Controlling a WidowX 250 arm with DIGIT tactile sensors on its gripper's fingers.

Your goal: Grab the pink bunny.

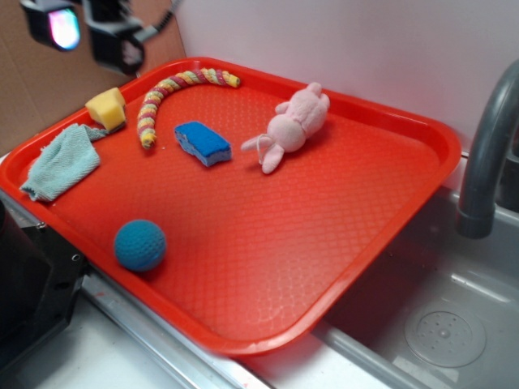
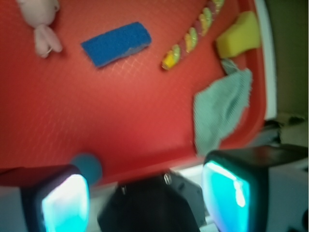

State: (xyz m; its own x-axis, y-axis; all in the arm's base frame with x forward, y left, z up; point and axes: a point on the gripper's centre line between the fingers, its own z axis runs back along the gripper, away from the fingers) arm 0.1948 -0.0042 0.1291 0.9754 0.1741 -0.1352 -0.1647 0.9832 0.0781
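Gripper [image 2: 145, 193] gapes wide, empty, far from fuzzy plush pink bunny [image 1: 292, 124].

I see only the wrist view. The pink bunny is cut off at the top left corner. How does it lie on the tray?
Observer: In the exterior view the pink bunny lies whole on the red tray, near the far rim, head toward the front.
Operator: Is something touching it?
Observer: No. The blue sponge is its nearest neighbour, and there is bare tray between them.
Operator: And where is the gripper?
Observer: High above the tray's far left corner, over the yellow sponge and away from the bunny. Its fingers look spread, with nothing between them.
Operator: What lies beyond the tray?
Observer: A sink with a grey faucet, on the bunny's side.
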